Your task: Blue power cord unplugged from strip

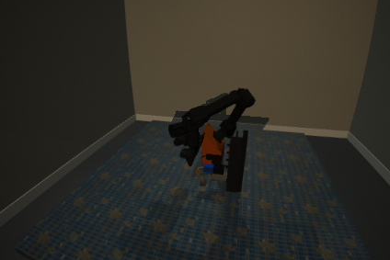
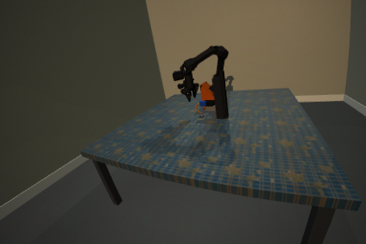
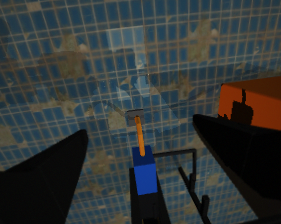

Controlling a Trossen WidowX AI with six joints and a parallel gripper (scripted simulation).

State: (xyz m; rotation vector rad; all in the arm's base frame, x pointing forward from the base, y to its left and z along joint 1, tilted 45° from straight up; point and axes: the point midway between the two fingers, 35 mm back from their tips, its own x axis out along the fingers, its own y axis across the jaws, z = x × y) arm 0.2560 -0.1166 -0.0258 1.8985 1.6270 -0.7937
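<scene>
My gripper [image 1: 191, 159] [image 2: 192, 97] [image 3: 141, 126] is wide open and empty. Its fingers stand apart on either side of the cord in the wrist view, not touching cord or plug. The blue plug [image 1: 209, 168] [image 2: 202, 103] [image 3: 145, 175] lies below and to the right of the fingertips in the top and exterior views. An orange cord [image 1: 198, 173] [image 2: 197, 108] [image 3: 140, 137] curves down from it to a small grey piece. The plug's far end meets a black block [image 1: 218, 169] [image 2: 210, 103], seemingly the strip. Whether its prongs are in a socket is hidden.
An orange box [image 1: 212, 149] [image 2: 206, 91] [image 3: 261, 102] with dark marks stands behind the plug, right of the fingers in the wrist view. A tall dark upright panel [image 1: 236, 165] [image 2: 221, 101] stands right of the plug. A thin black frame [image 3: 195, 162] is beside the plug.
</scene>
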